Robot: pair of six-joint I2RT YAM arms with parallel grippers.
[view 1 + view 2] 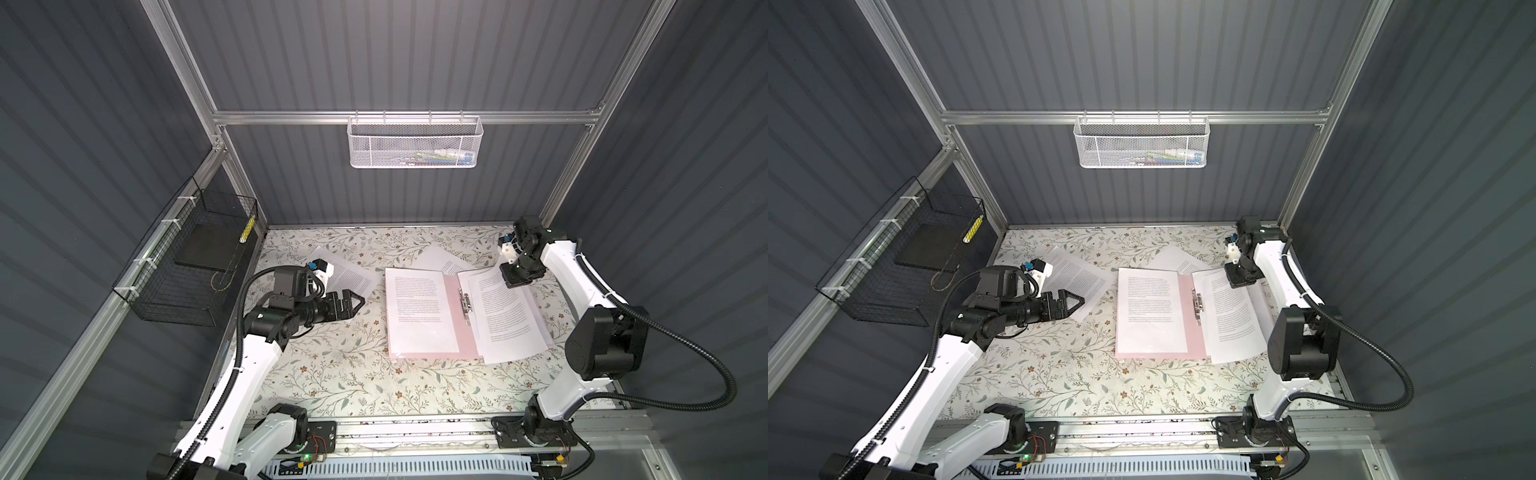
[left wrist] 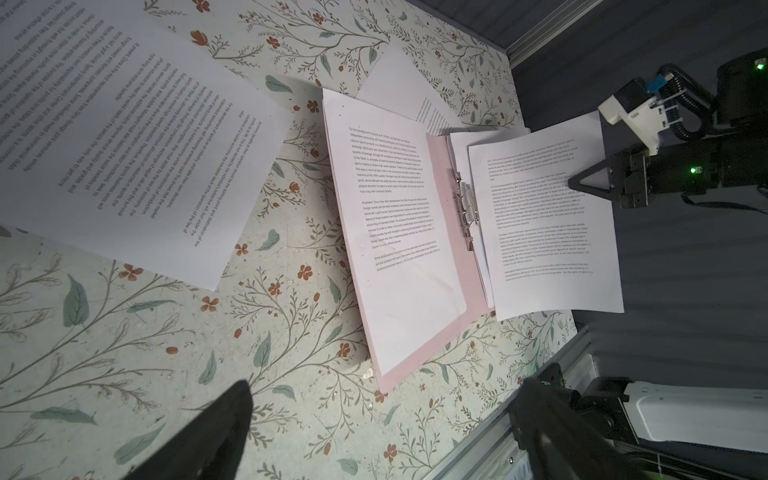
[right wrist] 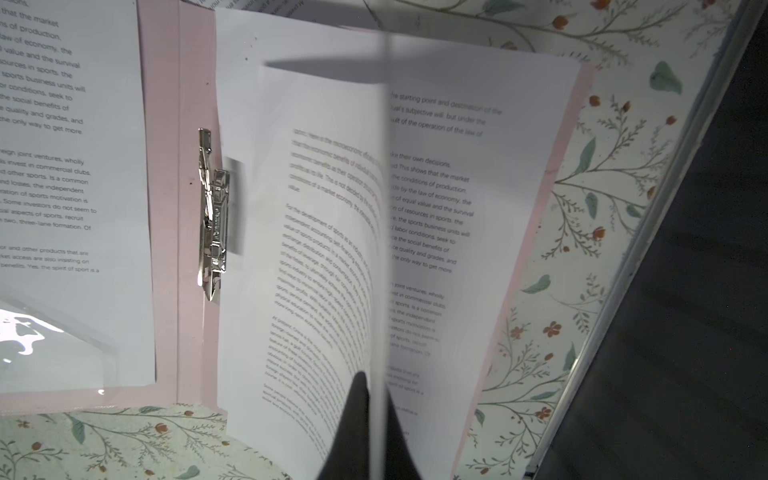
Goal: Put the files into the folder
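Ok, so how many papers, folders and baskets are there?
Folder: 1
Paper sheets: 5 that can be told apart
Baskets: 2, one white and one black
Total: 8

Your two top views look steeply down from high above the near edge of the table [image 1: 332,374], facing the back wall [image 1: 395,62]. They share almost the whole scene, with only a slight sideways shift. Your left wrist camera sits back and raised, looking across the table to the open folder [image 2: 440,166] and the right gripper [image 2: 570,183] beyond it. Your right wrist camera hangs close over the same folder, its clip [image 3: 212,216] and a raised sheet [image 3: 324,249] filling the frame. Both wrist views share that folder.
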